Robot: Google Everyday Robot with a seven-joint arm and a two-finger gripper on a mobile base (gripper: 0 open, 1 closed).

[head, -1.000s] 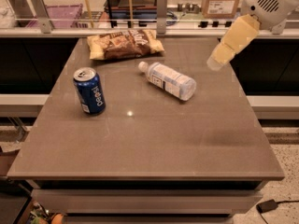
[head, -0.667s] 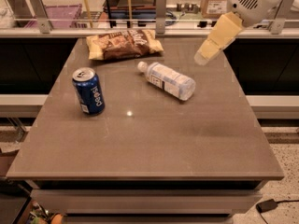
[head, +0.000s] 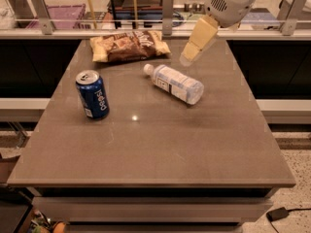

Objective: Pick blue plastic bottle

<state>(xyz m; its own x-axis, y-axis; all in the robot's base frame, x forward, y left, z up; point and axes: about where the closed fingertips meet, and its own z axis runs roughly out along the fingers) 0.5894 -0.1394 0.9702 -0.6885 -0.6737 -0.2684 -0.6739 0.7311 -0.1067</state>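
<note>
The blue plastic bottle (head: pixel 174 83) lies on its side on the grey-brown table (head: pixel 160 154), white cap pointing up-left, white label with dark print facing me. My gripper (head: pixel 188 58) hangs from the white arm at the top right. Its cream-coloured tip points down-left and hovers above the table just beyond the bottle, up and to the right of it, not touching it.
A dark blue Pepsi can (head: pixel 93 94) stands upright left of the bottle. A bag of chips (head: pixel 129 45) lies at the table's far edge. A rail with glass panels (head: pixel 97 27) runs behind the table. A cable and plug (head: pixel 275 213) lie on the floor at lower right.
The arm and gripper have moved left and slightly down, from over the table's right edge to just beyond the bottle. Bottle, can and chips have not moved.
</note>
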